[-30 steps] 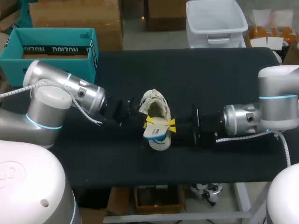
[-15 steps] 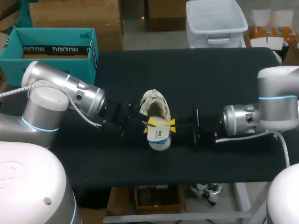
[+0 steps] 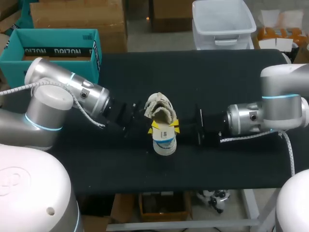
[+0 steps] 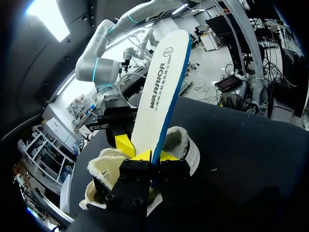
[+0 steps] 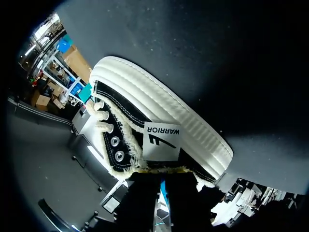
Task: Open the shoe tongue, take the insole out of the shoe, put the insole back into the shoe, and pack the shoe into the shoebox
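Head view: insole [image 3: 163,138], tilted a second ago, now stands squarer above the heel of the shoe [image 3: 159,108] on the table [image 3: 217,82], right gripper [image 3: 175,126] sits further inward; left wrist view: left gripper [image 4: 155,155] pinches the insole edge; right wrist view: right gripper is nearly shut.

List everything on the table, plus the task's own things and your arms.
table: one, black, under everything.
shoe: one, white sole, black upper with cream fleece trim, middle of the table.
insole: one, white with a blue edge, standing up at the shoe's heel opening.
shoebox: one, teal, open, past the table's far left corner.
left arm: one, silver, coming in from the left; left gripper shut on the insole's lower end.
right arm: one, silver, coming in from the right; right gripper at the shoe's heel end, beside the insole; it is nearly shut.
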Controlling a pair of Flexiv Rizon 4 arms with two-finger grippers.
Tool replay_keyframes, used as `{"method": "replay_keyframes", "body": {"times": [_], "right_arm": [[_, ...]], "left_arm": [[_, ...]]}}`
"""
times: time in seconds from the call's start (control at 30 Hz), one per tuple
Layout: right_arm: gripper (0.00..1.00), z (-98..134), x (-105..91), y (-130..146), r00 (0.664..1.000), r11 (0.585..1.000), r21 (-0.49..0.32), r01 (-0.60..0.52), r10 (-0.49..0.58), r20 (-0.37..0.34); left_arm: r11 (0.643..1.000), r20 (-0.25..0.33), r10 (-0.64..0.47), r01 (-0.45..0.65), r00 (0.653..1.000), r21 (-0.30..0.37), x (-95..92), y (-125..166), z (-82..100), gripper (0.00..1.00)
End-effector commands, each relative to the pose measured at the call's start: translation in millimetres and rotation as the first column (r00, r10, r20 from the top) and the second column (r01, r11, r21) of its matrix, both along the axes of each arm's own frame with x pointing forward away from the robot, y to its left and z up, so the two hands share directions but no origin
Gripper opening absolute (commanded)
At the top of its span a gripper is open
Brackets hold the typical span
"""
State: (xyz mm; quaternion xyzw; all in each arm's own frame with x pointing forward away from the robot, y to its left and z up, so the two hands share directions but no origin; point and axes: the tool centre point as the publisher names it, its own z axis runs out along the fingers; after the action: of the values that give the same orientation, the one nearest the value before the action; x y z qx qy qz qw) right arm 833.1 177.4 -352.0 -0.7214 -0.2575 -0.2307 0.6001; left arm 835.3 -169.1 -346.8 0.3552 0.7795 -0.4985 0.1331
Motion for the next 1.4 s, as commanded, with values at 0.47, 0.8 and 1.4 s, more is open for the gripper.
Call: {"method": "replay_keyframes", "body": {"times": [0.47, 0.8, 1.4], "right_arm": [[0.24, 1, 0.3, -1, 1.000, 1.000, -0.004, 0.000, 0.000, -0.015], [0.24, 8, -20.4, -8, 0.999, 0.999, -0.025, 0.025, -0.025, -0.022], [0.00, 6, -21.3, -8, 1.000, 1.000, -0.016, 0.004, -0.005, -0.007]], "left_arm": [[1.000, -0.030, 0.003, -0.003, 1.000, 0.000, 13.9, 0, -11.7, 0.00], [1.000, -0.027, 0.000, 0.000, 1.000, -0.001, 10.4, -3, -10.8, 0.00], [1.000, 0.008, -0.023, 0.023, 1.000, -0.017, -14.8, -2, 3.1, 0.45]]}}
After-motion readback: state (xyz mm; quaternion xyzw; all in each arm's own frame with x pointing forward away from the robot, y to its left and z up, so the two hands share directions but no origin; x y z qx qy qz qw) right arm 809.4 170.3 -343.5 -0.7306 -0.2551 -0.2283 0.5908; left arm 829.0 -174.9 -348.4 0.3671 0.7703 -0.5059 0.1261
